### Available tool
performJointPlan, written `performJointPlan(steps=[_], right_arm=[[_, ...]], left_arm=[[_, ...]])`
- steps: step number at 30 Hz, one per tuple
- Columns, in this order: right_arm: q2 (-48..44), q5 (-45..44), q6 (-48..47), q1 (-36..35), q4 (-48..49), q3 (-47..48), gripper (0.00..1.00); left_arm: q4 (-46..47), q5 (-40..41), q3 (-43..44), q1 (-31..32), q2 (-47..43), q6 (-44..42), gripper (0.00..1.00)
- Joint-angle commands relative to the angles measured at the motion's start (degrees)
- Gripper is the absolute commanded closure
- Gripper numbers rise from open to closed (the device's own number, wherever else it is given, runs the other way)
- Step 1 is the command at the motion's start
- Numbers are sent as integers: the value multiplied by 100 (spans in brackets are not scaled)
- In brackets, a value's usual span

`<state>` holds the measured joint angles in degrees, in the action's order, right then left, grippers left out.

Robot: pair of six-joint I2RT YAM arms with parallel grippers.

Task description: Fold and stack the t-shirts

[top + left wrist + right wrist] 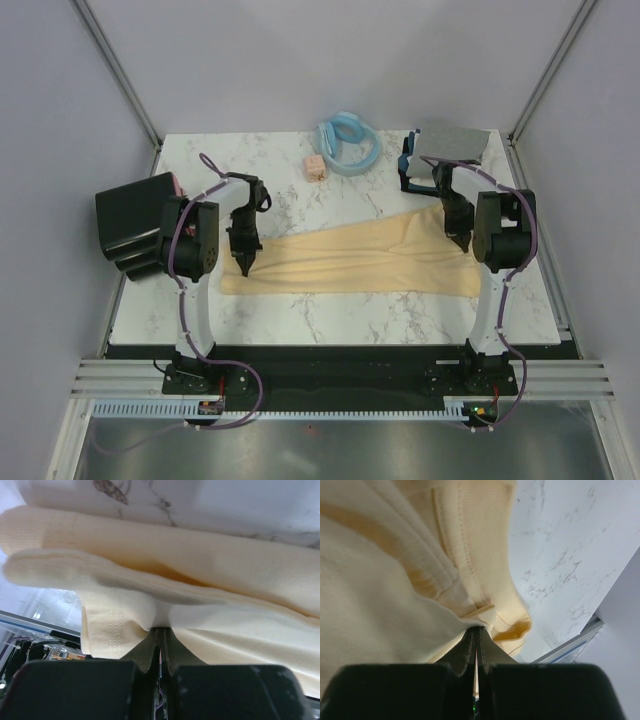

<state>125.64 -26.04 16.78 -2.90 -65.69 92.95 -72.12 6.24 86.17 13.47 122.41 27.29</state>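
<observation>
– Pale yellow-cream cloth t-shirt (360, 260): where does it lie?

– Across the middle of the white marbled bench (330, 315), drawn out into a long band. Its long axis runs from the left of the frame to the right, and the right end sits a little higher in the frame than the left.

– And the two arms?

– One is at each end. The left end effector (243, 268) comes down on the band's left end and the right end effector (462, 243) on its right end. Neither arm is nearer than the other, because each stands on its own end and the whole length of cloth runs between them.

– Are the jaws apart or together?

– Together, and clamped on cloth. In the left wrist view the left end effector (161, 632) pinches a gathered fold of the t-shirt (210, 590) between its tips. In the right wrist view the right end effector (476, 630) nips a hemmed edge of the t-shirt (395, 580) the same way.

– So what does the next move turn on?

– Probably that shared axis. The cloth is held at both ends, so both arms would need to travel together across it. If one moved alone, the band would skew or bunch.

– Anything else nearby?

– A grey flat-panelled object lies at the upper right, beyond the right arm.
</observation>
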Motion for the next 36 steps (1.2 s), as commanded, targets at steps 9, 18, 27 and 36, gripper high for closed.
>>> performJointPlan(steps=[9, 18, 27, 36], right_arm=[[-1172, -621, 107, 263, 654, -66, 83], [-2904, -138, 45, -61, 655, -1006, 77], [-3371, 477, 159, -642, 136, -2166, 75], [-3178, 494, 291, -668, 179, -2684, 74]], left_arm=[[154, 554, 92, -266, -410, -233, 93], [268, 115, 111, -47, -1316, -408, 81], [479, -272, -21, 1077, -1326, -409, 77], [743, -360, 128, 1781, -737, -215, 77]])
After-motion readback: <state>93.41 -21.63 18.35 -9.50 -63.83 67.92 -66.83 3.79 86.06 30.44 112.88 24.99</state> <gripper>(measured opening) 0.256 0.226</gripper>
